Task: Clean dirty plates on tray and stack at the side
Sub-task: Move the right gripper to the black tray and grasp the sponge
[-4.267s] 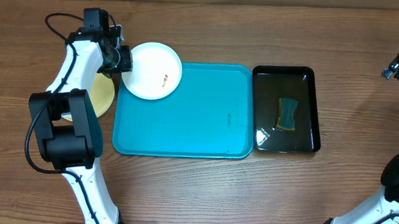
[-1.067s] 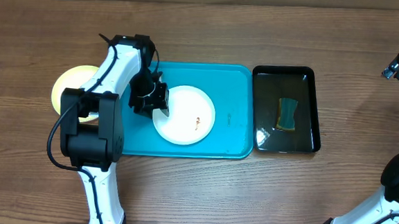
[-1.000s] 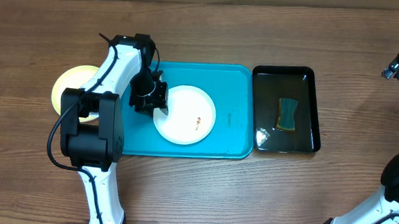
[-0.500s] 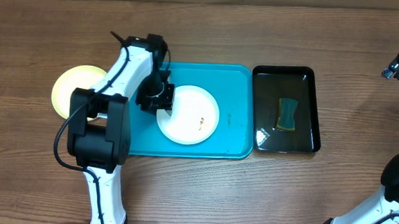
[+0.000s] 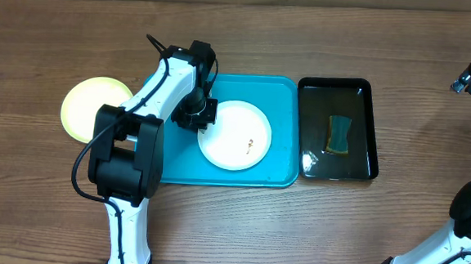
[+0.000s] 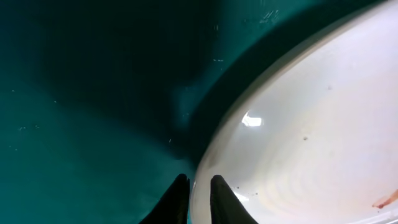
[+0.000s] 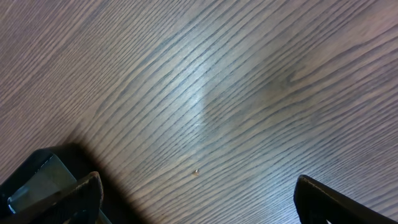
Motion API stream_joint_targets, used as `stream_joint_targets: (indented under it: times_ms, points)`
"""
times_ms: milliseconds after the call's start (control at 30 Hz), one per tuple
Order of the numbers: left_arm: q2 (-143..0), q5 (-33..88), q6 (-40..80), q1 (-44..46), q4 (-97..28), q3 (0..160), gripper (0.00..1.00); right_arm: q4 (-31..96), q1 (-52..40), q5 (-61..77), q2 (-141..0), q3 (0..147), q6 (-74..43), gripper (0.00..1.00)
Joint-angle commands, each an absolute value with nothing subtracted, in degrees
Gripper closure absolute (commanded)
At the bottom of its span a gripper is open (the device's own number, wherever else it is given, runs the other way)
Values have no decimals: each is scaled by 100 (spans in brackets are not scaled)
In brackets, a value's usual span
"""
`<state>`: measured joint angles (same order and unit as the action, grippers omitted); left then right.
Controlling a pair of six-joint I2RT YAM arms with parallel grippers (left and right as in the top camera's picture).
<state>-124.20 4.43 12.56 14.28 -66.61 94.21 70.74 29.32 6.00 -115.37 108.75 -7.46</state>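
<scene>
Your left pincer [image 6: 198, 188] is closed on the rim of the white plate [image 5: 235, 135]. The plate sits inside the tray [image 5: 283, 90] and spreads from this pincer toward the right arm's side. Your right pincer [image 7: 198, 182] stands wide open over the table [image 7: 249, 74], holding nothing and well apart from the plate, so the left arm is nearer.

left gripper [image 6: 198, 198] pinched nearly closed, arm extended | right gripper [image 7: 199, 194] jaws wide apart

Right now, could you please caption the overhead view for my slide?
Left gripper grips the smeared white plate by its rim on the turquoise tray.
</scene>
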Motion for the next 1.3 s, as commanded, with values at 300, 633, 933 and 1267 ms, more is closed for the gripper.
stream_joint_targets:
  times_ms: [300,633,933,1267]
  points:
    - [-12363,296,1376,1466,-6587,9421,73,7057,2932,604,-11480,10956,-731,0]
    - [-12363,298,1378,1466,-6613,9421,66,7057,2932,602,-11480,10956,-731,0]
    - [-12363,298,1441,1479,-6523,9421,65,7013,2932,604,-11480,10958,-731,0]
    - [-12363,318,1848,1483,-6593,9421,66,7513,2917,3212,-11480,10956,-1673,0]
